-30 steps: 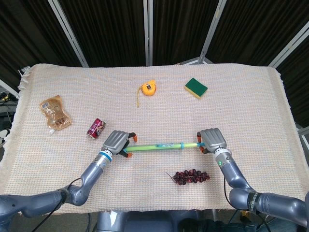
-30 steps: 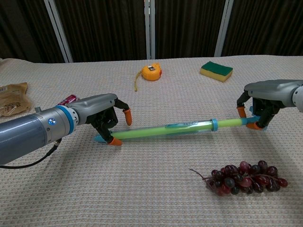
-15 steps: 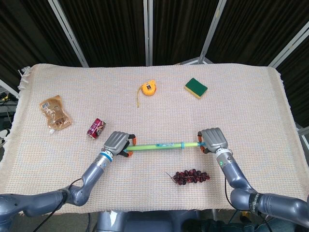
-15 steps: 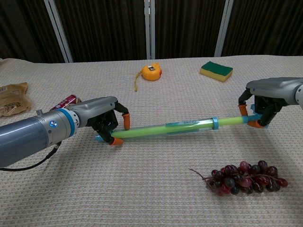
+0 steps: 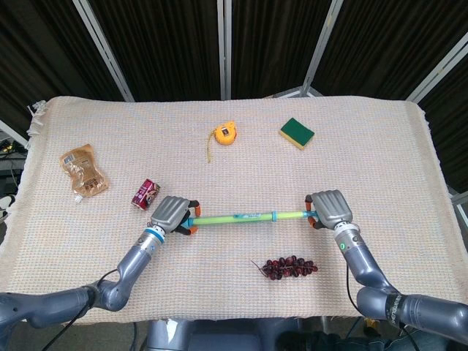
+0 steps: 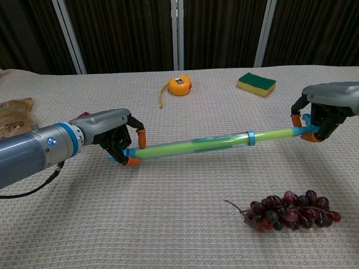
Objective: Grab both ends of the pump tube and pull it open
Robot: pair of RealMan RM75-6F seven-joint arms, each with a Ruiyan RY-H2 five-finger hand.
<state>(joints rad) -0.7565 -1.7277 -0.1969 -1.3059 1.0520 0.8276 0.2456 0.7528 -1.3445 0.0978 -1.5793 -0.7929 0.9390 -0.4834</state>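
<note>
The pump tube (image 5: 245, 216) (image 6: 190, 144) is a long green rod with a clear barrel and blue ends, held just above the cloth. My left hand (image 5: 172, 214) (image 6: 112, 138) grips its left end, orange fingertips wrapped around the blue cap. At the other end, my right hand (image 5: 330, 208) (image 6: 325, 110) holds the thin green plunger rod. The tube runs nearly level between both hands, rising slightly to the right in the chest view. A stretch of bare green rod shows past the blue collar (image 6: 252, 136).
A bunch of dark grapes (image 5: 289, 266) (image 6: 289, 209) lies in front of the tube. A yellow tape measure (image 5: 224, 134) and a green sponge (image 5: 296, 132) sit farther back. A red can (image 5: 145, 193) and a brown pouch (image 5: 83, 171) lie to the left.
Both hands moved apart, the left one leftward and the right one rightward. The tube has lengthened, with more green rod showing past the blue collar, and it rose slightly.
</note>
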